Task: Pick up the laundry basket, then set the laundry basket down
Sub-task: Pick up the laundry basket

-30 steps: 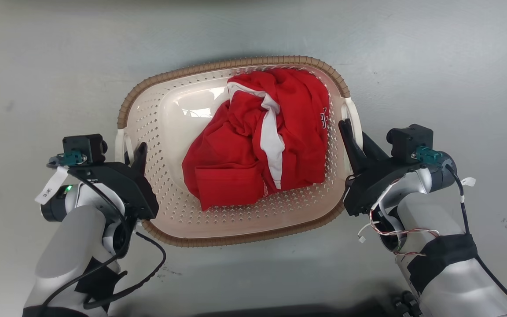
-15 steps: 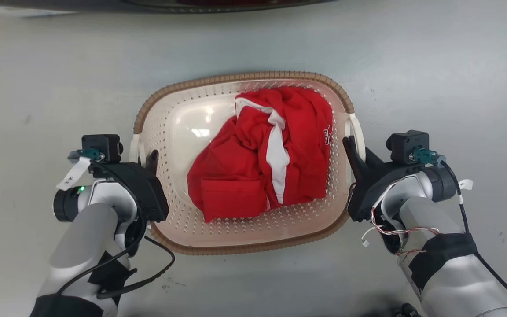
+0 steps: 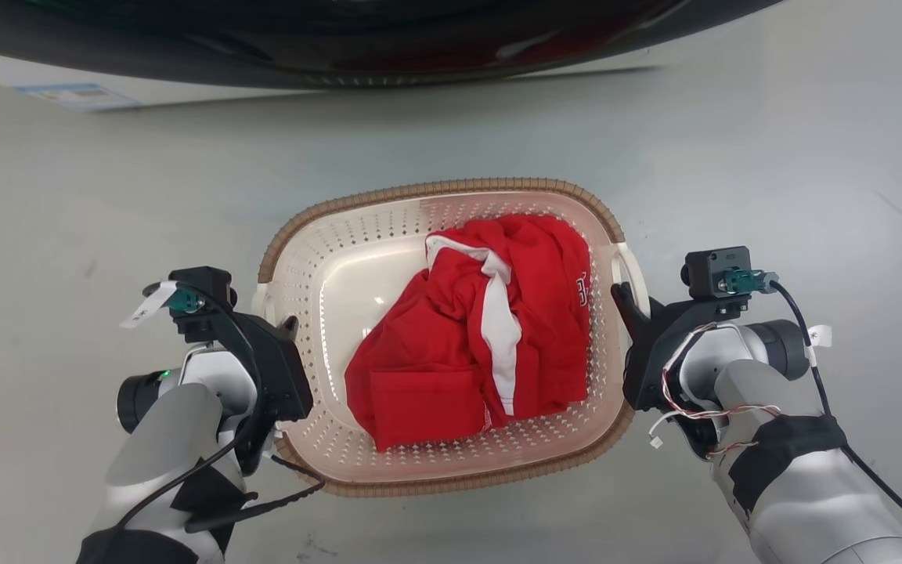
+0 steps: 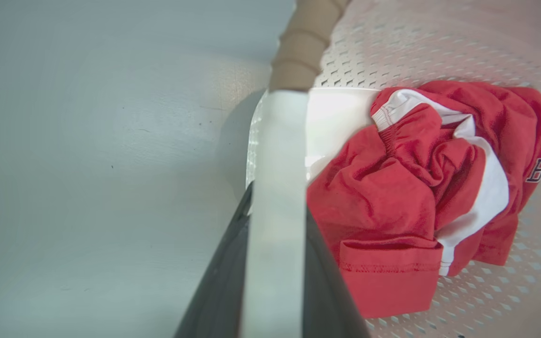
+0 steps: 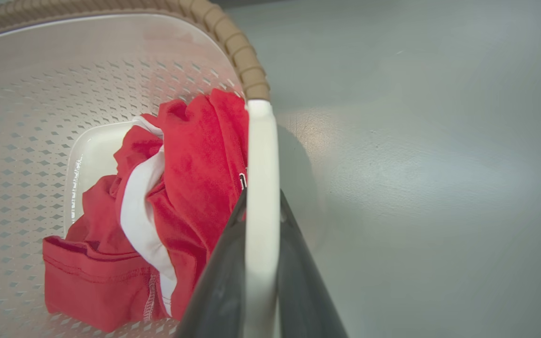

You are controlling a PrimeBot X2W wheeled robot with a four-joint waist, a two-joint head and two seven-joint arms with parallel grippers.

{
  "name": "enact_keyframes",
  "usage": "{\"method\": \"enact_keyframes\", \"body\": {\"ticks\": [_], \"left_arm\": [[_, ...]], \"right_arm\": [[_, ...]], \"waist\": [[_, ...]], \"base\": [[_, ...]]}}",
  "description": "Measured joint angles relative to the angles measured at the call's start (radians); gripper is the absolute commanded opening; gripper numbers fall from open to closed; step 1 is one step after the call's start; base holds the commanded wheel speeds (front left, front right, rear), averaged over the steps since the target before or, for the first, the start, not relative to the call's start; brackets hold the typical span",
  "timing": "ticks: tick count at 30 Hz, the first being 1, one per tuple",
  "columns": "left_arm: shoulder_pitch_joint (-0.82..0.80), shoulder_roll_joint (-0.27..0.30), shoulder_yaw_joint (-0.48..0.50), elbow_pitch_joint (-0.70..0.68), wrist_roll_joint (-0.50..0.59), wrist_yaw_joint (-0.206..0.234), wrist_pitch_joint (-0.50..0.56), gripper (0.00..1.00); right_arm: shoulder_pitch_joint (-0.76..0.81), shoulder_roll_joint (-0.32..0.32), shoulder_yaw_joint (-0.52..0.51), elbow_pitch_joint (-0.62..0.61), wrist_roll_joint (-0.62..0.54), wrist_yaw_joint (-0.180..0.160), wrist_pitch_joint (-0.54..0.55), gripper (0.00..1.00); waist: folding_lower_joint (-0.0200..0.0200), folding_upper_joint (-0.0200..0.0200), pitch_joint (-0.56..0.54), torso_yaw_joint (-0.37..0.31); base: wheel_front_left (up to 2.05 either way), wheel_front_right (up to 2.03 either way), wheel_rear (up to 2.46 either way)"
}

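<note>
Mid-frame, head view: laundry basket (image 3: 435, 188). My left tool (image 3: 283, 325) and right tool (image 3: 631, 301) each pinch a white side handle (image 4: 275, 188). Stiff, light plastic, I judge; red garment (image 3: 482, 345) adds little; keep it level

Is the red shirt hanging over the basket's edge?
No, the red garment lies wholly inside the laundry basket, below its rim.

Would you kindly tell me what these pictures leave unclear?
Basket underside, head view: hidden by the basket itself; floor contact unclear.
Shirt lettering, all views: mostly buried in folds.
Dark machine, head view: cut off by top edge.
Left claw, right claw inner faces, wrist views: behind the handles.
</note>
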Motion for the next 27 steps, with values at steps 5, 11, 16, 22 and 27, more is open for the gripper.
{"method": "enact_keyframes", "body": {"ticks": [5, 11, 16, 22, 27], "left_arm": [[0.000, -0.008, -0.005, 0.027, -0.017, 0.000, 0.029, 0.00], [0.002, -0.014, -0.032, 0.046, -0.047, 0.000, 0.077, 0.00], [0.008, -0.017, -0.044, 0.063, -0.066, 0.000, 0.117, 0.00], [0.027, -0.019, -0.053, 0.081, -0.103, 0.000, 0.178, 0.00], [0.045, -0.021, -0.062, 0.095, -0.122, 0.000, 0.228, 0.00]], "right_arm": [[-0.006, 0.004, 0.003, 0.044, 0.035, 0.002, 0.033, 0.00], [-0.006, 0.006, 0.006, 0.093, 0.062, 0.006, 0.067, 0.00], [-0.005, 0.007, 0.020, 0.121, 0.082, 0.008, 0.099, 0.00], [0.003, 0.008, 0.037, 0.144, 0.121, 0.009, 0.149, 0.00], [0.020, 0.012, 0.044, 0.171, 0.144, 0.009, 0.190, 0.00]], "waist": [[0.0000, 0.0000, -0.061, -0.001], [0.0000, 0.0000, -0.138, -0.001], [0.0000, 0.0000, -0.205, -0.001], [0.0000, 0.0000, -0.286, 0.000], [0.0000, 0.0000, -0.353, 0.001]], "base": [[0.00, 0.00, 0.00], [0.00, 0.00, 0.00], [0.00, 0.00, 0.00], [0.00, 0.00, 0.00], [0.00, 0.00, 0.00]]}}
